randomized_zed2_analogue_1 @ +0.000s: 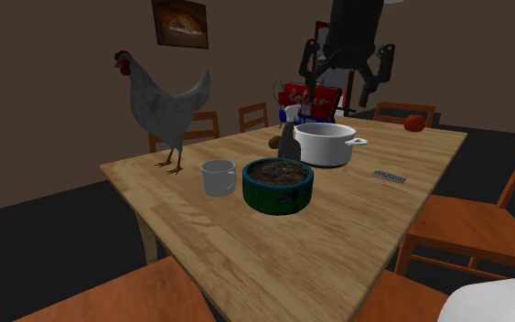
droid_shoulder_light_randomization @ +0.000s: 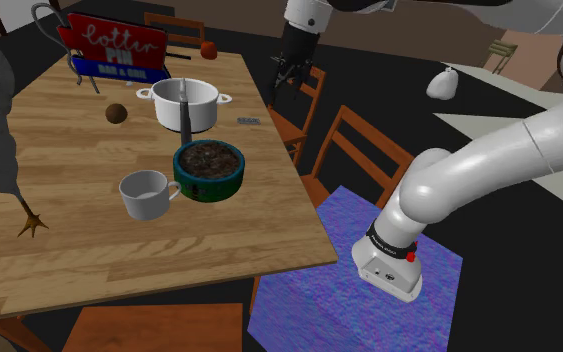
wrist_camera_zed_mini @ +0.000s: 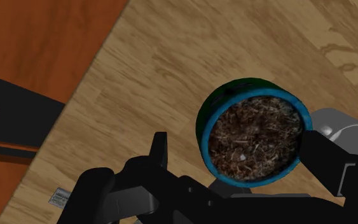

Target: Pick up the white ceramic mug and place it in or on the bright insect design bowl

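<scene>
One white mug point(droid_shoulder_light_randomization: 146, 193) upright on wooden worktop point(droid_shoulder_light_randomization: 119, 270), just beside green bowl point(droid_shoulder_light_randomization: 209, 170) with blue rim and dark speckled inside, on the bowl's shoulder-view left. White two-handled pot point(droid_shoulder_light_randomization: 186, 105) behind bowl. Red-and-blue sign point(droid_shoulder_light_randomization: 117, 47) at far end, white script roughly "Lotter PIN", lower line "BAR & GRILL", partly hidden. Hand point(droid_shoulder_light_randomization: 291, 72) up in the air past the worktop's right edge, over chairs.

Second exterior view: hand point(randomized_zed2_analogue_1: 342, 80) high behind pot point(randomized_zed2_analogue_1: 324, 144), fingers spread wide, empty. Mug point(randomized_zed2_analogue_1: 218, 177) left of bowl point(randomized_zed2_analogue_1: 277, 185), chicken point(randomized_zed2_analogue_1: 168, 105) standing behind.

Wrist view: fingers well apart, gripping nothing; bowl point(wrist_camera_zed_mini: 255, 140) below, mug point(wrist_camera_zed_mini: 343, 130) beside it. Small grey tag point(wrist_camera_zed_mini: 60, 196) on worktop, writing unreadable.
</scene>
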You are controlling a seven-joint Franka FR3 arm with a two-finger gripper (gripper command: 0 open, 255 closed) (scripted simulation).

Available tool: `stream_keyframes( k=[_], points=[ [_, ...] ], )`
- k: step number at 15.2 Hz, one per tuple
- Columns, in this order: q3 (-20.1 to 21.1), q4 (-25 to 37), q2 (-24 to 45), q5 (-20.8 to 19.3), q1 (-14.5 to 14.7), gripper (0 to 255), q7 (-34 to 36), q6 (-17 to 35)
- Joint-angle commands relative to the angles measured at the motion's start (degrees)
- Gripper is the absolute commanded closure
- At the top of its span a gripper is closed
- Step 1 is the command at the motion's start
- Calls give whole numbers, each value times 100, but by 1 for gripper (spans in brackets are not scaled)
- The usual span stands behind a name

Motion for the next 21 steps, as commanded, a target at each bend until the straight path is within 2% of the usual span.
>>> stream_keyframes(
  k=[1, 6, 11, 17, 21],
  points=[
    [266, 128, 327, 20, 43, 0, 274, 221],
    [862, 443, 1117, -82, 107, 0, 924, 698],
    [1426, 936, 2059, -428, 143, 0, 1664, 1084],
    [1953, 1779, 3396, -1226, 293, 0, 2690, 1335],
    [2094, 2513, 4380, -1899, 590, 0, 3373, 1317]
  ],
)
